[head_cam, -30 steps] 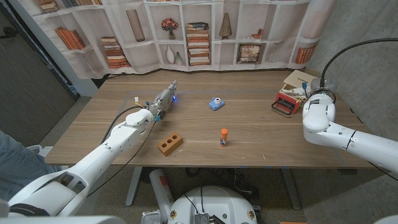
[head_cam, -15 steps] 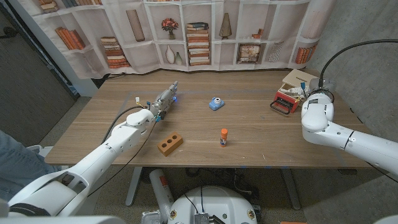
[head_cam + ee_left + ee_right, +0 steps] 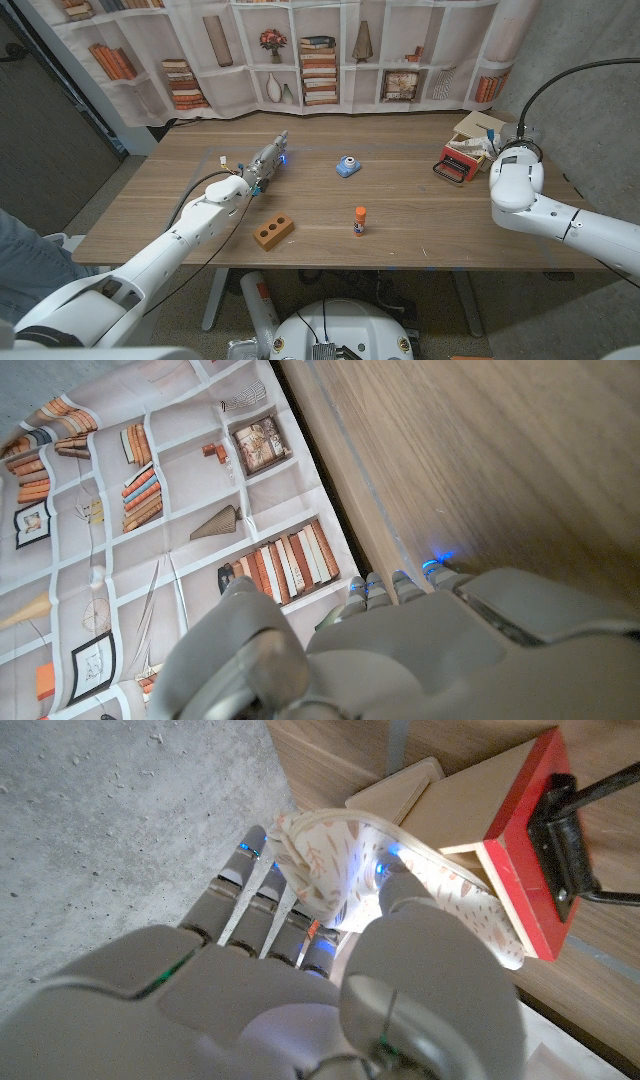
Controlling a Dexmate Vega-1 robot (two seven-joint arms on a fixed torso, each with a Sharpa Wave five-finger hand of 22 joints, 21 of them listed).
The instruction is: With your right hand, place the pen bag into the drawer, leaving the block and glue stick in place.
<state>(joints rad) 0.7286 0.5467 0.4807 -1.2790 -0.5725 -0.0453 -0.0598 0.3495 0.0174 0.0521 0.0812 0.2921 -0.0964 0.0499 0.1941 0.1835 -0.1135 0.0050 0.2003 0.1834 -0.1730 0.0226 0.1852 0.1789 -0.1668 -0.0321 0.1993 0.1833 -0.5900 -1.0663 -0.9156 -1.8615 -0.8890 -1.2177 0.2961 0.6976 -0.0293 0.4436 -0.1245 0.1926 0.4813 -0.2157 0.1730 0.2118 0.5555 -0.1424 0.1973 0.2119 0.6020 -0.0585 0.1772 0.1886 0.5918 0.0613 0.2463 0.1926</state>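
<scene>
The pen bag (image 3: pixel 400 870), a white patterned pouch, is pinched between the thumb and fingers of my right hand (image 3: pixel 300 980). It hangs over the open drawer just behind the red drawer front (image 3: pixel 520 870) with its black handle. In the head view the red-fronted drawer (image 3: pixel 455 163) sticks out of a small wooden box (image 3: pixel 478 124) at the table's far right. My right arm (image 3: pixel 517 185) covers most of the hand there. The brown block (image 3: pixel 273 231) and the orange-capped glue stick (image 3: pixel 360 221) lie near the table's front middle. My left hand (image 3: pixel 262 165) is held above the table with fingers stretched out, holding nothing.
A small blue object (image 3: pixel 347 166) sits mid-table between my hands. A bookshelf-print curtain (image 3: pixel 320 50) hangs behind the table's far edge. A grey wall (image 3: pixel 120 820) stands close by the right hand.
My right arm has shifted slightly to the right and the red drawer front sits a touch further left. The left arm, block and glue stick have not moved.
</scene>
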